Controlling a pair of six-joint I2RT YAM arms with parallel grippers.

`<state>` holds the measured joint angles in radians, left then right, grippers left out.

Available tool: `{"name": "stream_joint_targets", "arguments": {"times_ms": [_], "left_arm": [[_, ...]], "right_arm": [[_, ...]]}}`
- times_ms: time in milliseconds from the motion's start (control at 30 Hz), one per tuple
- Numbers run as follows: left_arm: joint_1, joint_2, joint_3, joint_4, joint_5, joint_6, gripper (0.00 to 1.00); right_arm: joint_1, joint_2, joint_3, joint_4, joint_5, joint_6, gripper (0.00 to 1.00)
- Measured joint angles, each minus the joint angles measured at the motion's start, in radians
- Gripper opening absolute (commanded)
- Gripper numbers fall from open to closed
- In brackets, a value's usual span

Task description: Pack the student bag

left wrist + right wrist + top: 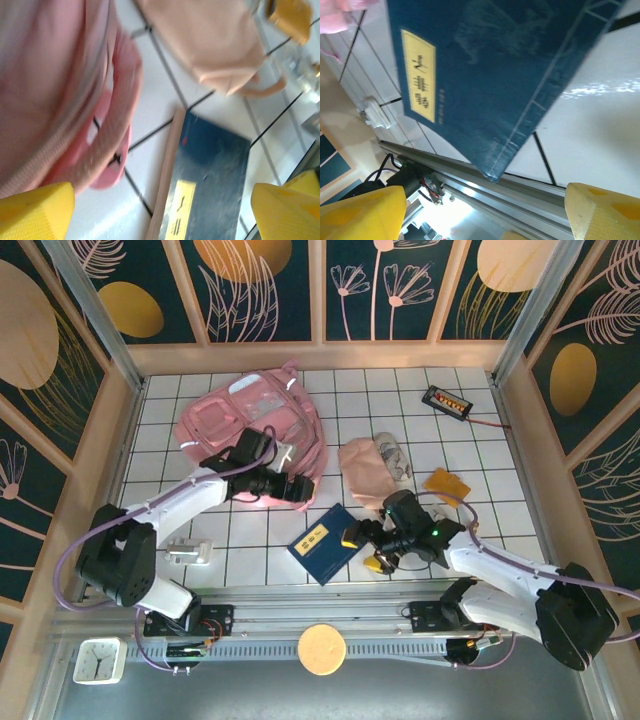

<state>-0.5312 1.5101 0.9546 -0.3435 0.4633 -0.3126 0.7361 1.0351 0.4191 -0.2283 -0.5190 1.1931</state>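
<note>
Student bag point(225, 425) lies flat, touching the left claw's point(305, 492) left side; claw gapes wide, empty. Bag's long axis points away, handle farthest.

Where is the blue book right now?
Top view: the blue book lies flat at the front centre of the table, between the right gripper and the pink backpack.

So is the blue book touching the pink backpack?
Apart. The left wrist view shows white table between the blue book and the student bag.
</note>
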Motion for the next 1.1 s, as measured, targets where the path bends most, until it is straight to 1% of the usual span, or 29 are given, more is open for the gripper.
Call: {"name": "stream_joint_targets", "arguments": {"times_ms": [133, 367, 600, 700, 767, 800, 867, 900, 1000, 1100], "left_arm": [[-0.017, 0.049, -0.053, -0.012, 0.003, 0.025, 0.85], [-0.039, 0.128, -0.055, -0.012, 0.037, 0.08, 0.81], [-0.087, 0.19, -0.055, -0.012, 0.08, 0.111, 0.69], [-0.092, 0.211, -0.055, -0.006, 0.088, 0.12, 0.57], [-0.089, 0.22, -0.053, -0.006, 0.089, 0.127, 0.51], [-0.089, 0.224, -0.051, -0.004, 0.09, 0.129, 0.44], [-0.09, 0.235, -0.051, 0.002, 0.099, 0.132, 0.27], [-0.094, 0.247, -0.051, 0.006, 0.114, 0.129, 0.23], [-0.099, 0.269, -0.048, 0.019, 0.151, 0.125, 0.21], [-0.104, 0.27, -0.048, 0.023, 0.169, 0.125, 0.22]], "right_arm": [[0.0, 0.039, -0.037, 0.071, -0.006, 0.024, 0.78], [-0.004, 0.164, -0.048, 0.199, -0.007, 0.018, 0.75], [-0.051, 0.274, 0.014, 0.166, -0.088, 0.012, 0.69], [-0.071, 0.309, 0.035, 0.147, -0.12, 0.006, 0.68], [-0.08, 0.33, 0.051, 0.131, -0.136, -0.002, 0.66], [-0.083, 0.34, 0.059, 0.12, -0.142, -0.008, 0.65], [-0.089, 0.359, 0.074, 0.103, -0.153, -0.014, 0.65], [-0.092, 0.367, 0.08, 0.096, -0.158, -0.017, 0.64], [-0.096, 0.382, 0.091, 0.086, -0.169, -0.03, 0.64], [-0.101, 0.393, 0.097, 0.081, -0.182, -0.036, 0.64]]}}
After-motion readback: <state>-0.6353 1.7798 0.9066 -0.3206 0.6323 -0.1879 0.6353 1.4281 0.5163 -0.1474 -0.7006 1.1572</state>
